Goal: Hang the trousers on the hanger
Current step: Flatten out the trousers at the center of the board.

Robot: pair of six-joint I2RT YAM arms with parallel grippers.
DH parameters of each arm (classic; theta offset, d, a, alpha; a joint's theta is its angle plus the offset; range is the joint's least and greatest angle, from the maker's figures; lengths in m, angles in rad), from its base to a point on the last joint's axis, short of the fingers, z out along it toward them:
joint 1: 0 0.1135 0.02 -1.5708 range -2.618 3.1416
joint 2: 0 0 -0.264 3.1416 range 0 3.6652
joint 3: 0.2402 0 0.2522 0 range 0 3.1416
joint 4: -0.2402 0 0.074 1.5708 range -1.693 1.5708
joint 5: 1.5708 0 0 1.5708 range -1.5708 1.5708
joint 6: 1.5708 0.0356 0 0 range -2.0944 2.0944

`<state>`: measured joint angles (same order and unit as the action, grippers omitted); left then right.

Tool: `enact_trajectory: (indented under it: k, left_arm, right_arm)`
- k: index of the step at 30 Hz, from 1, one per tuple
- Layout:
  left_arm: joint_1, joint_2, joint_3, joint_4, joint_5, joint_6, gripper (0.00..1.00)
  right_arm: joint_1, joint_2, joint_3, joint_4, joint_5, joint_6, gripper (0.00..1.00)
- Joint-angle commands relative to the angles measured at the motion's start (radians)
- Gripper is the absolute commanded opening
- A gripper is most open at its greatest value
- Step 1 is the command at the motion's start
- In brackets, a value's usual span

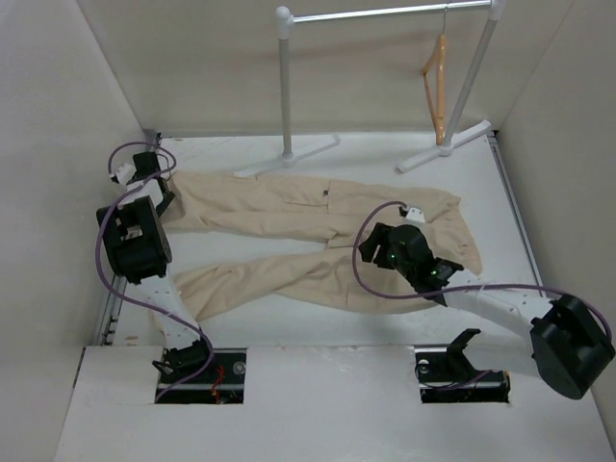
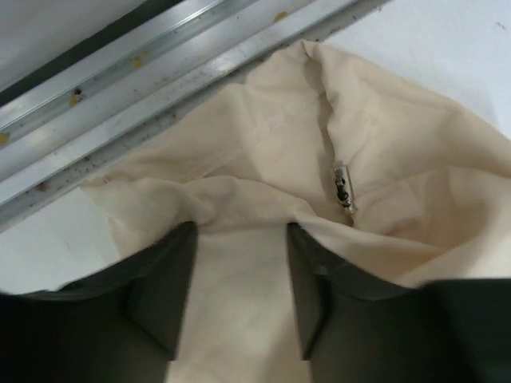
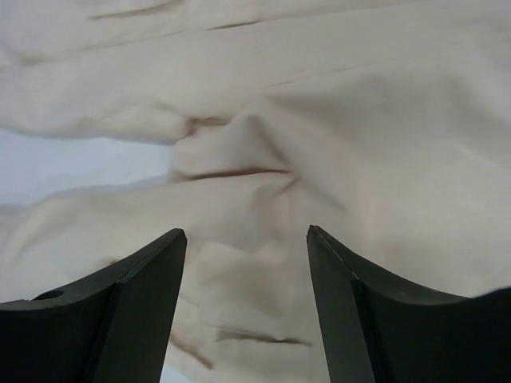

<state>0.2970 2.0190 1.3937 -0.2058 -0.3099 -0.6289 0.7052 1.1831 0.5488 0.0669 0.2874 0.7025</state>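
Note:
The beige trousers (image 1: 289, 207) lie flat on the white table, legs pointing left and waist to the right. My left gripper (image 1: 164, 197) is at the end of the far leg. In the left wrist view its jaws (image 2: 239, 231) stand apart, pressed into the cloth (image 2: 263, 144), which bunches over both fingertips. My right gripper (image 1: 371, 248) is open just above the hip area, with wrinkled cloth (image 3: 319, 104) below its fingers (image 3: 246, 233). The orange-tan wooden hanger (image 1: 438, 87) hangs by its hook on the rack at the back right, away from both grippers.
The white-and-silver garment rack (image 1: 385, 12) stands at the back, its two feet on the table just beyond the trousers. An aluminium rail (image 2: 160, 64) runs along the table's left edge by the left gripper. White walls close in on the left, right and back.

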Motion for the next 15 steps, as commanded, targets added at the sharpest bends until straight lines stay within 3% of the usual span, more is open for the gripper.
enact_trajectory:
  k: [1,3,5,12,15]
  left_arm:
    - [0.017,0.015,-0.007,0.025,0.005,-0.009,0.32]
    - [0.034,-0.002,-0.030,0.045,0.006,-0.009,0.13]
    - [0.058,-0.044,-0.062,0.077,0.008,-0.020,0.06]
    - [0.095,-0.256,-0.185,0.189,-0.055,-0.135,0.04]
    - [0.093,-0.299,-0.213,0.198,-0.101,-0.164,0.10]
  right_arm:
    - [-0.109,-0.037,-0.041,-0.001,0.015,-0.014,0.68]
    - [-0.205,-0.045,-0.058,-0.007,0.000,-0.014,0.68]
    - [-0.281,-0.059,-0.076,0.002,-0.033,0.003,0.67]
    - [-0.370,-0.091,-0.107,0.005,-0.013,0.054,0.66]
    - [-0.385,-0.126,-0.092,-0.012,-0.004,0.057,0.66]
